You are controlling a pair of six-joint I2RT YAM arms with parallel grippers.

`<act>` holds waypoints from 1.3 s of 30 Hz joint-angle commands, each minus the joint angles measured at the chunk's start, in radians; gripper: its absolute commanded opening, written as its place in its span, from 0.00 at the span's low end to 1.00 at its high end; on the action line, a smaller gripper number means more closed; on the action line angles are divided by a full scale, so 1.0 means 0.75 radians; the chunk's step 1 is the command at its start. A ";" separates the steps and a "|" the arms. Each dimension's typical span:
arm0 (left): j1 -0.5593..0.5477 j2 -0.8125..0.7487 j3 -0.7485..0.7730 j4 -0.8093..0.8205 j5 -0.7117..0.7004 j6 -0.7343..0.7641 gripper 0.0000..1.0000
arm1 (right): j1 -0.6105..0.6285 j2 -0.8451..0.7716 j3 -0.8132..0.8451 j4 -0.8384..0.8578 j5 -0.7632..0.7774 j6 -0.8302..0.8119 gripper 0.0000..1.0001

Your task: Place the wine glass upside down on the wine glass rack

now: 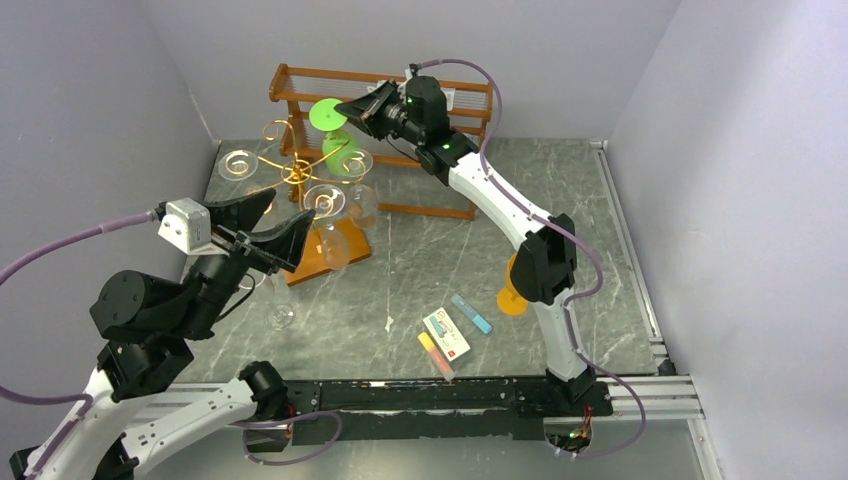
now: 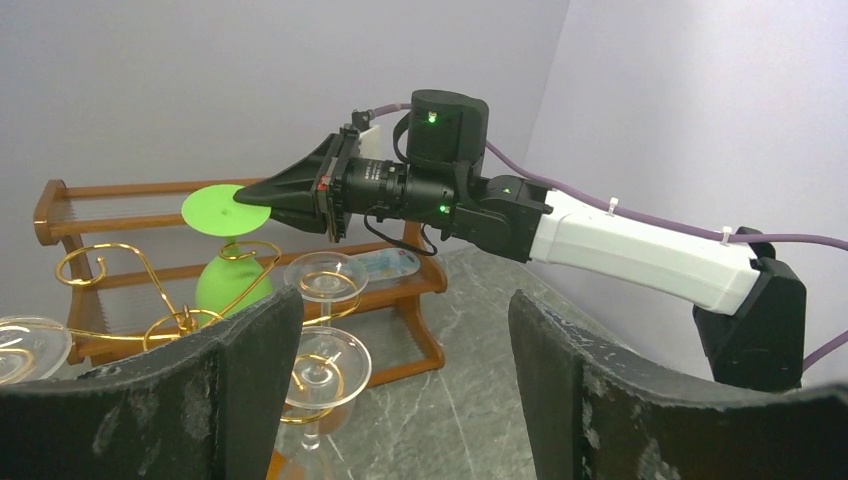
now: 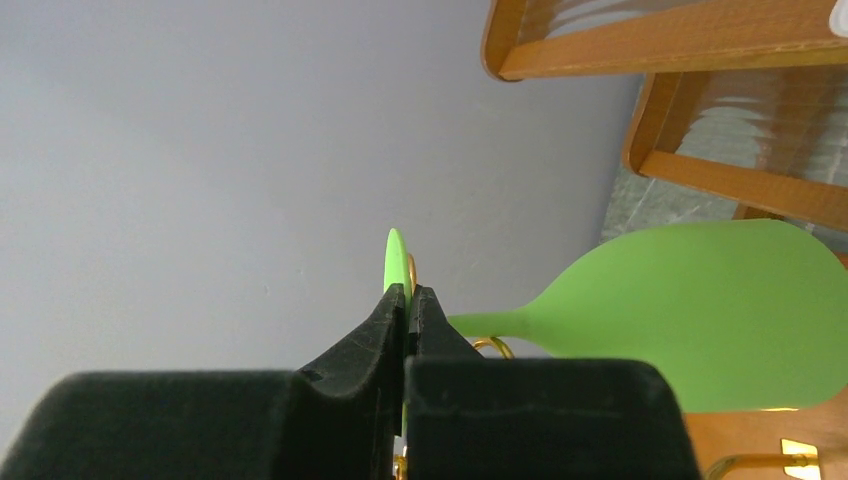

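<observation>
Green glass [image 1: 337, 151] upside down over rack [image 1: 297, 172], held, not released yet.
R jaws pinched shut on the rim of its foot [image 1: 325, 112]; bowl hangs down among the gold curls at the rack's far side, just in front of the shelf [image 1: 300, 78]. Stem prob. at a curl, but can't tell if it's seated. L jaws wide apart, empty, near the rack's front-left. Pick + flip look done; left to do: seat foot, let go, back out. Clear glasses [image 1: 323, 200] fill most other arms.

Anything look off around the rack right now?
Nothing broken or spilled. The green wine glass hangs bowl-down from the right gripper, pinched only at its foot's edge. A small card lies loose on the table.
</observation>
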 commanded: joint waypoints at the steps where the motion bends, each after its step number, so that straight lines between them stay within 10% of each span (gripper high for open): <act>1: 0.003 -0.015 0.007 -0.030 -0.019 -0.008 0.79 | 0.007 0.038 0.067 -0.027 -0.150 0.004 0.00; 39: 0.003 0.185 0.004 -0.184 -0.701 -0.248 0.79 | -0.007 0.096 0.155 -0.065 -0.325 -0.090 0.00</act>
